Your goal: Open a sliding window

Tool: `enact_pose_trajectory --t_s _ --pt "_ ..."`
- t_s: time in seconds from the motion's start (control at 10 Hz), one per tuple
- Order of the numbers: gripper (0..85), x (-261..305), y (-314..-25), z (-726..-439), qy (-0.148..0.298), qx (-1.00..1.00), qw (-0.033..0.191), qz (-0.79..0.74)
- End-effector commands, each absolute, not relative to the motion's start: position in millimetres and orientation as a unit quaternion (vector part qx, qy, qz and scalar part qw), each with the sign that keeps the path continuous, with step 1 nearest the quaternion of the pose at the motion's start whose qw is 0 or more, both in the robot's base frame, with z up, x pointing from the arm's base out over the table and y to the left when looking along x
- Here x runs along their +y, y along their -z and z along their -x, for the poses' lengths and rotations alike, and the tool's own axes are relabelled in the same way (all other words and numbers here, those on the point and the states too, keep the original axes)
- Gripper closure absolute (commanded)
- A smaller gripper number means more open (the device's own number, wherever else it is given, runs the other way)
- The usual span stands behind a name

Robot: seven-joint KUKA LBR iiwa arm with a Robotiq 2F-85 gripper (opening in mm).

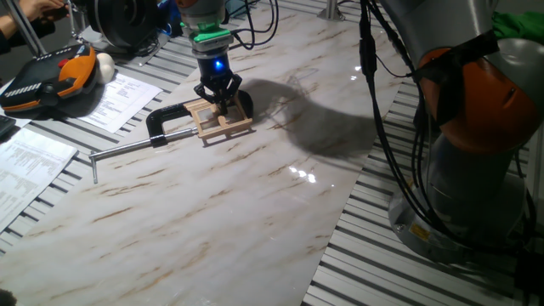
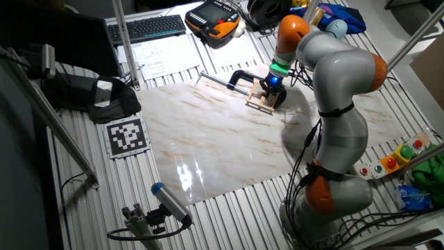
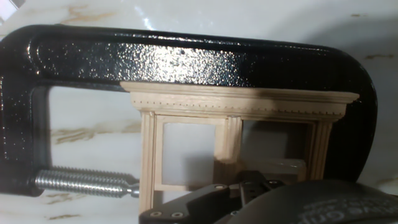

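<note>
Pale-wood sliding window (image 3: 239,143) clamped in black C-clamp (image 3: 186,59); gripper (image 1: 219,96) on it.

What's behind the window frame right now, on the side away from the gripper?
In the hand view the black C-clamp arches over and around the sliding window, with its steel screw meeting the frame's side. White marble shows through the panes. The gripper covers the frame's lower edge.

Grey arm (image 2: 336,76), orange joints; green ring, blue light, black claw (image 1: 219,92).

Pale-wood sliding window (image 3: 230,134) inside black C-clamp (image 3: 186,56) (steel screw (image 3: 84,182) touching its side post), on marble tabletop (image 3: 93,127)
</note>
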State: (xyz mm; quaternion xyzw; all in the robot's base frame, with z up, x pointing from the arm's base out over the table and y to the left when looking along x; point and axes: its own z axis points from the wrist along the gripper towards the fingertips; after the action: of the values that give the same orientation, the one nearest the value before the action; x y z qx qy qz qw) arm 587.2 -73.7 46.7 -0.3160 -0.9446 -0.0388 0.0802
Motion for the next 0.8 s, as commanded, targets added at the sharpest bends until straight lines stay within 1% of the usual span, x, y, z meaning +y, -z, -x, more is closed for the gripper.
enact_pose_trajectory --t_s 0.0,0.5,0.7 --pt "85.0 -74.5 -46.1 -588.2 0.038 -0.945 0.080 0.315" --pt "85.0 -77.8 -50.4 -595.0 0.032 -0.946 0.082 0.311" --pt "85.0 -76.9 -53.5 -593.4 0.036 -0.945 0.088 0.313"
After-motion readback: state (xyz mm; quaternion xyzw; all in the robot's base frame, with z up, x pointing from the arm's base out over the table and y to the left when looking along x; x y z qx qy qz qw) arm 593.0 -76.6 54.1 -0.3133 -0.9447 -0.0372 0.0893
